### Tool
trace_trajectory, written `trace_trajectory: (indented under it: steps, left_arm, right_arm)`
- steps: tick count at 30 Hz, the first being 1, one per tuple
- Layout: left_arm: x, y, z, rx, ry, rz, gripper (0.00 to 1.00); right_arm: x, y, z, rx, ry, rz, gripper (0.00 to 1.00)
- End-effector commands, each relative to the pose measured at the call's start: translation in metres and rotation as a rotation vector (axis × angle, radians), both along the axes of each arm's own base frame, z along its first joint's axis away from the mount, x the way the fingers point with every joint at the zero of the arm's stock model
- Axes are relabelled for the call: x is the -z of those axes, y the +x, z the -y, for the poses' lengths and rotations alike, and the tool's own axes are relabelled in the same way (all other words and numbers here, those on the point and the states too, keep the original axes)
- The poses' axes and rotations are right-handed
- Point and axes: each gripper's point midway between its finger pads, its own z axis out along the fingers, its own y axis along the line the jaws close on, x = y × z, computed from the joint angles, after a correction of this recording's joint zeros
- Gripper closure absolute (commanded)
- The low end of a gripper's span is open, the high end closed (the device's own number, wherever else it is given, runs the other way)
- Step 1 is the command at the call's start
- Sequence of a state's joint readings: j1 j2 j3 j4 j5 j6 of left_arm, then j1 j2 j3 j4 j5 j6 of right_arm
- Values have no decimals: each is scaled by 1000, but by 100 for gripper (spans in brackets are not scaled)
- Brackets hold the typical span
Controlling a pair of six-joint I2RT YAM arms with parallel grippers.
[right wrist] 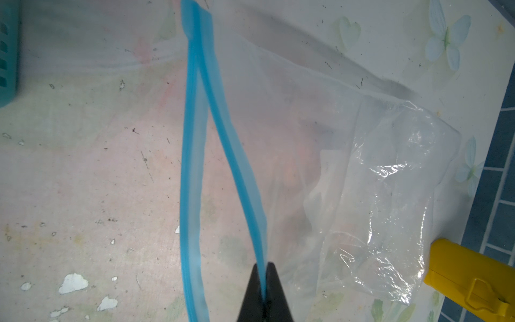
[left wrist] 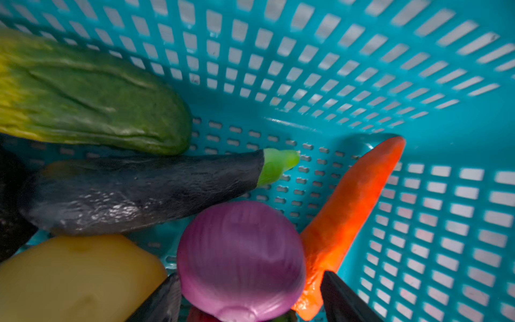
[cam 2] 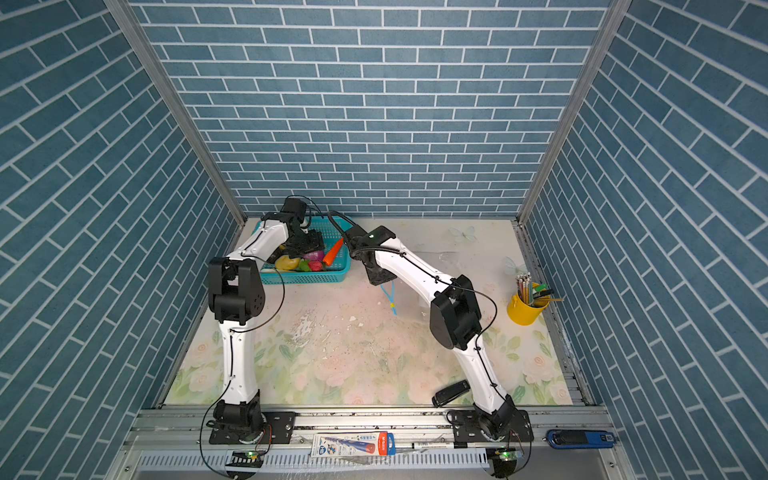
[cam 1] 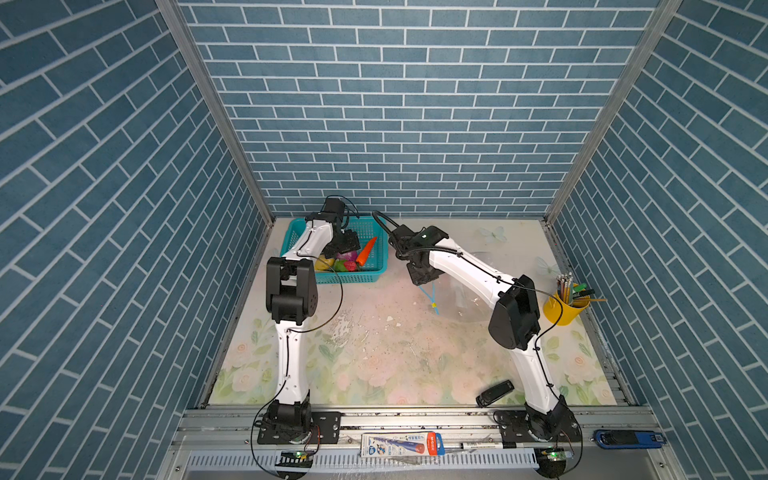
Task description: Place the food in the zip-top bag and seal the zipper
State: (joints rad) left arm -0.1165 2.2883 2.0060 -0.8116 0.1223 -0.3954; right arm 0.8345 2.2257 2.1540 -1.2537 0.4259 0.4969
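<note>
My left pincer (left wrist: 250, 274) hangs spread in the basket (left wrist: 418, 83) where the food lies, one finger on each side of the onion (left wrist: 241, 251), not yet gripping. The carrot (left wrist: 356, 200) lies just beside the onion, and its thick end may sit inside my jaws; the view is too cropped there to be sure. To do this well I should centre on the onion alone, sink lower and close gently, since it is round and glossy. My right pincer (right wrist: 264, 267) pinches the zipper (right wrist: 223, 125), lifting one lip so the bag (right wrist: 376, 181) gapes on the table (right wrist: 83, 167).
</note>
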Motion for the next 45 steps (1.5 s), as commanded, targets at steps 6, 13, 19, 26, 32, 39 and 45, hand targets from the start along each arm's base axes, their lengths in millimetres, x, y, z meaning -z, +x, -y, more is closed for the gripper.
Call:
trace_trajectory:
  steps: [6, 13, 19, 26, 32, 39, 45]
  left_arm:
    - [14, -1, -2, 0, 15, -38, 17]
    - [27, -1, -1, 14, 16, -64, 16]
    - [38, -2, -2, 22, 28, -92, 19]
    - [29, 3, -3, 24, 38, -67, 23]
    - [22, 5, -1, 30, 25, -53, 28]
    - [5, 2, 1, 39, 16, -31, 32]
    - [-14, -2, 2, 38, -1, 5, 34]
  right_arm:
    - [-7, 2, 2, -3, -12, 4, 100]
    - [-7, 3, 4, -1, -18, 7, 100]
    - [-6, 2, 5, 3, -21, 7, 100]
    - [-5, 3, 6, 0, -23, 5, 100]
    - [-5, 3, 6, 1, -22, 3, 100]
    - [-9, 2, 5, 4, -5, 6, 100]
    - [-12, 0, 5, 6, 15, 9, 100]
